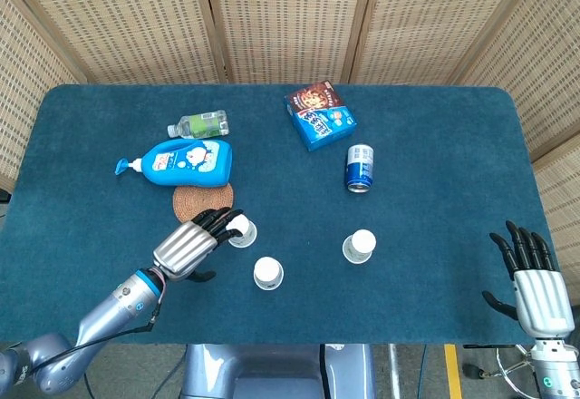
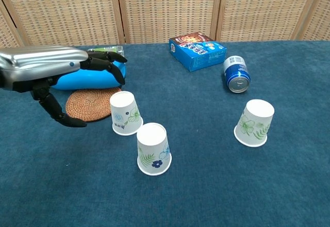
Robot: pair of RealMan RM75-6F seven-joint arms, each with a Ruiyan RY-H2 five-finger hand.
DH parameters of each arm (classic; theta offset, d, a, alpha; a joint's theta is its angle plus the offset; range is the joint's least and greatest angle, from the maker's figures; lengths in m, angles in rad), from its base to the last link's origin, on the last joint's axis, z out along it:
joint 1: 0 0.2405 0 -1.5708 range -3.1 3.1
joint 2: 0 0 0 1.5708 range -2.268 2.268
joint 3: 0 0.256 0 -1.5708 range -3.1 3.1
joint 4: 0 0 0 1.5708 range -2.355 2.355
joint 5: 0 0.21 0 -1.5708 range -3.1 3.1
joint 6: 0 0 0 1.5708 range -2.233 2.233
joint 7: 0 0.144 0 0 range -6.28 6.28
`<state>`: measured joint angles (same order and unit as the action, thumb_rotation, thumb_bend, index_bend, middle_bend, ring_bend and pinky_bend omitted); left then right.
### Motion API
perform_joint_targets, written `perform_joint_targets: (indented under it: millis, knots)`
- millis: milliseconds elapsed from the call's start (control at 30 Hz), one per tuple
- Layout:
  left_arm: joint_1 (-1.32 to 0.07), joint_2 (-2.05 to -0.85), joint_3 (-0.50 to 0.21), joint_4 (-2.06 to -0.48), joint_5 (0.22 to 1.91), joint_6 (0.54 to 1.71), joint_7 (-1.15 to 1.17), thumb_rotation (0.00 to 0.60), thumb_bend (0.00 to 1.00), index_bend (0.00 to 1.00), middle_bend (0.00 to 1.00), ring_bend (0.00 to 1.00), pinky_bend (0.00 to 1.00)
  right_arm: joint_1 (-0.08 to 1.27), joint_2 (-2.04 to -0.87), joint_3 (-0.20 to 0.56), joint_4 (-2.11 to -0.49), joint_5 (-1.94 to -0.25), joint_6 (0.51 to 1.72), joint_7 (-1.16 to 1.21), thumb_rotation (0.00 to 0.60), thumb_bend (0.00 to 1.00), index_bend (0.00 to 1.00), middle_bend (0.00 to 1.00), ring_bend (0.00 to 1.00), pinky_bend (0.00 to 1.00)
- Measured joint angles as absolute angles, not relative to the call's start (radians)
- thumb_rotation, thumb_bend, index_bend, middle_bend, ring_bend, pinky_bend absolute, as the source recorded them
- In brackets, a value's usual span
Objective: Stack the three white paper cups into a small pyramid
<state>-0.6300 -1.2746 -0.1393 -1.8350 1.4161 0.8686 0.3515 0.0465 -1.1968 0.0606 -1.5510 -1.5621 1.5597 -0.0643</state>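
Three white paper cups with flower prints stand upside down on the blue table. One cup (image 1: 241, 230) (image 2: 125, 113) is beside the coaster, a second cup (image 1: 268, 273) (image 2: 153, 148) sits nearer the front edge, and the third cup (image 1: 360, 246) (image 2: 254, 123) stands alone to the right. My left hand (image 1: 193, 243) (image 2: 54, 75) hovers open just left of the first cup, fingers spread and reaching toward its top without holding it. My right hand (image 1: 531, 278) is open at the table's right front corner, far from the cups.
A round woven coaster (image 1: 201, 205) (image 2: 92, 103) lies behind the left hand. Behind it lie a blue lotion bottle (image 1: 181, 163) and a small water bottle (image 1: 200, 125). A blue snack box (image 1: 320, 115) (image 2: 197, 51) and a tipped blue can (image 1: 360, 168) (image 2: 236, 74) lie further back.
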Motion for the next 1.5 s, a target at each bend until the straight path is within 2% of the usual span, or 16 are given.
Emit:
perform_joint_targets:
  millis: [333,967,1133,1367,1500]
  knots:
    - [-0.721,-1.347,-0.142,-1.81,1.29,0.788,0.442,0.6,0.24,0.23,0.0,0.0,0.11,0.048,-1.196,0.063,-1.55,-1.551,1.552,-0.062,0.6,0.13,0.16,0.0,0.0,0.11]
    - [-0.821,-1.48,-0.12,-1.765,1.123,0.796,0.57,0.6,0.24,0.24,0.0,0.0,0.11,0.048,-1.188,0.065,-1.549,-1.547,1.55,-0.033,0.6,0.13,0.16,0.0,0.0,0.11]
    - [-0.845,-1.516,-0.112,-1.744,1.076,0.8,0.602,0.6,0.25,0.3,0.0,0.0,0.11,0.047,-1.184,0.065,-1.55,-1.546,1.551,-0.018,0.6,0.13,0.16,0.0,0.0,0.11]
    - [-0.869,-1.564,-0.097,-1.71,1.01,0.832,0.65,0.6,0.27,0.47,0.0,0.0,0.11,0.046,-1.177,0.061,-1.553,-1.556,1.554,-0.001,0.6,0.13,0.16,0.0,0.0,0.11]
    - [-0.877,-1.58,-0.091,-1.704,0.988,0.862,0.664,0.6,0.27,0.49,0.0,0.0,0.12,0.046,-1.177,0.059,-1.554,-1.559,1.554,-0.001,0.6,0.13,0.16,0.0,0.0,0.11]
